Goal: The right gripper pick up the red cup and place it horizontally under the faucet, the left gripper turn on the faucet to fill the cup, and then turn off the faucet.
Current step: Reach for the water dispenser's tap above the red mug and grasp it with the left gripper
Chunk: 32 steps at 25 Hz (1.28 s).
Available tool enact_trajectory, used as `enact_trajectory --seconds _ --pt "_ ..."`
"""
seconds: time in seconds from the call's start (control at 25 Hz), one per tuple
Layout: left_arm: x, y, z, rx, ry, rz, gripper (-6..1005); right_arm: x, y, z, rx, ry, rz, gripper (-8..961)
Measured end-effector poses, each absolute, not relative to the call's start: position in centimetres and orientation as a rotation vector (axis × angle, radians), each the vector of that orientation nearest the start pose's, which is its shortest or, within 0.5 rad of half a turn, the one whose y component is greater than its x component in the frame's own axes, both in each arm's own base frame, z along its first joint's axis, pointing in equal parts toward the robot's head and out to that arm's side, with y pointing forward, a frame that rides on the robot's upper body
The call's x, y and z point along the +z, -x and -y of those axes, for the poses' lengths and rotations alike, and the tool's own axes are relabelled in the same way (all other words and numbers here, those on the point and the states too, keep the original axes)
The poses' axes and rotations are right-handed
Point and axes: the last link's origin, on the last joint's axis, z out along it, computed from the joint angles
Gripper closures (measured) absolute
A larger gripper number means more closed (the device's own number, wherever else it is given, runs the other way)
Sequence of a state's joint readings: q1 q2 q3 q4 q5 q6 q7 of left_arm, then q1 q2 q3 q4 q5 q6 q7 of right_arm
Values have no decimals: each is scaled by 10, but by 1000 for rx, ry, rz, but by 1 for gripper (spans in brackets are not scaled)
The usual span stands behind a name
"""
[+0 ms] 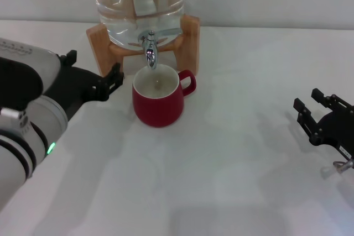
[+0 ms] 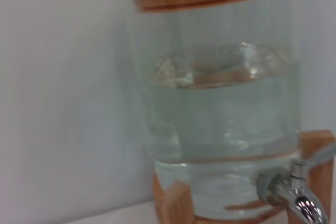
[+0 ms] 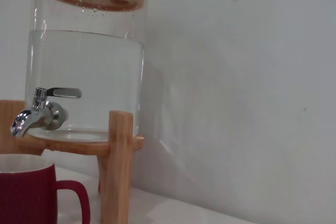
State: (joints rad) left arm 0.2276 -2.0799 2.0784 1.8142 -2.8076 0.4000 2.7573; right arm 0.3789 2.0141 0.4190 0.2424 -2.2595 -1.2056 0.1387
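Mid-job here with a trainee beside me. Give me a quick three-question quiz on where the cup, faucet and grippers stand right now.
1. True or false: the red cup stands upright on the table directly below the faucet.
2. Which gripper is nearer the cup? A) left gripper B) right gripper
3. Fill in: the clear water jug rests on a ______ stand.

Key
1. True; the spout hangs over the cup's open mouth.
2. A; it sits beside the stand, apart from the cup, while the right gripper is far off with open prongs, holding nothing.
3. wooden
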Motion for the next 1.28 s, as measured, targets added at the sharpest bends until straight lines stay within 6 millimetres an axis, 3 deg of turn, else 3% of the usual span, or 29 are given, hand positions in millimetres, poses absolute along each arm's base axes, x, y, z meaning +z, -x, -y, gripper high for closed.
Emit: enact_trajectory --seconds 0.32,0.92,1.28 --pt "1 184 -286 -286 1850 658 158 -49 -318 -296 690 1960 -410 551" --pt "0 193 -291 -300 1841 660 161 -48 -315 -299 694 1959 -403 551" --pt "-12 171 -282 -102 1916 673 163 -49 -314 -300 694 1965 -400 552"
